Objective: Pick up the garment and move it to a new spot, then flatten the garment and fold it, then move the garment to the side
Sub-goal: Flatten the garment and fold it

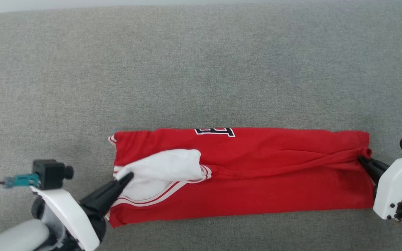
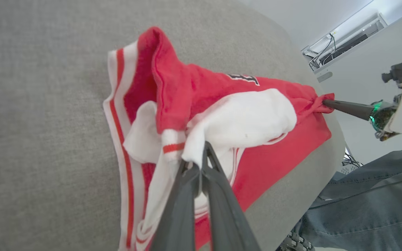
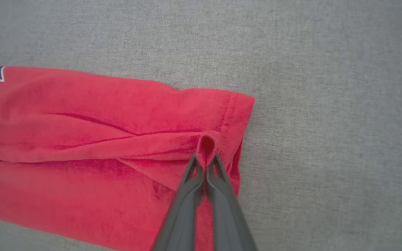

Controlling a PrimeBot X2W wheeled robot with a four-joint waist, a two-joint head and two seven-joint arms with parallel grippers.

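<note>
The garment (image 1: 257, 181), a red jersey with white sleeves and striped trim, lies folded into a long band across the grey surface (image 1: 201, 69). Part of a black white-outlined numeral shows at its far edge. My left gripper (image 1: 128, 177) is shut on the white sleeve fabric at the band's left end; in the left wrist view the left gripper (image 2: 203, 153) pinches that white cloth. My right gripper (image 1: 361, 159) is shut on a small pucker of the red hem at the right end, and the right wrist view shows the right gripper (image 3: 206, 162) with the red fold nipped between the tips.
The grey fabric surface stretches far beyond the garment (image 3: 82, 139) on its far side. In the left wrist view the surface's edge (image 2: 337, 146) drops off, with a person's jeans-clad leg (image 2: 368, 205) and a white cabinet (image 2: 354, 45) beyond it.
</note>
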